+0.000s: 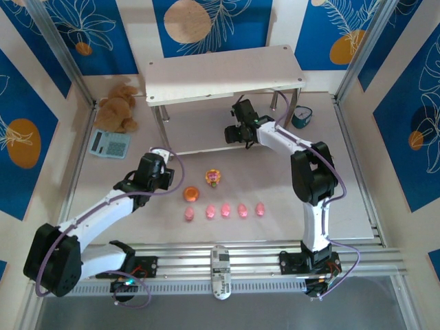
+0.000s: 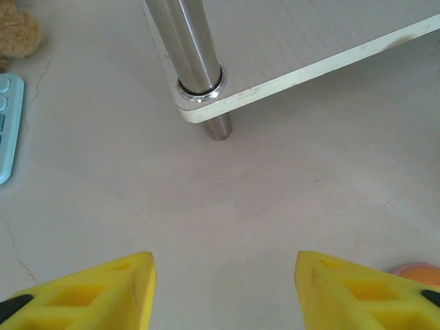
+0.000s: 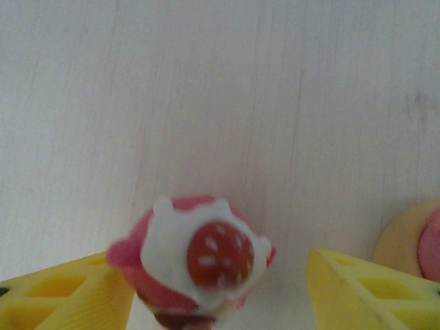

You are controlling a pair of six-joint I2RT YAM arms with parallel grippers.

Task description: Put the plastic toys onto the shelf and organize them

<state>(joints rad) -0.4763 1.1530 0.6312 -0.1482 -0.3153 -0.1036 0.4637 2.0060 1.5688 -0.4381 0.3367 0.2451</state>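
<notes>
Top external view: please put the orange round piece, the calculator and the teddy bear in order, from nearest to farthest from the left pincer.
1. Orange round piece, just to the right of the left pincer, on the table.
2. Calculator, to the left, near the side wall.
3. Teddy bear, in the far-left corner, beyond the calculator.

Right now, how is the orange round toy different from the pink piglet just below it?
The orange round piece is orange; the leftmost piglet is pink. It looks flat and round, the piglet lumpier. The piglet ends a row of five; the orange piece sits outside it. Both lie on the table.
</notes>
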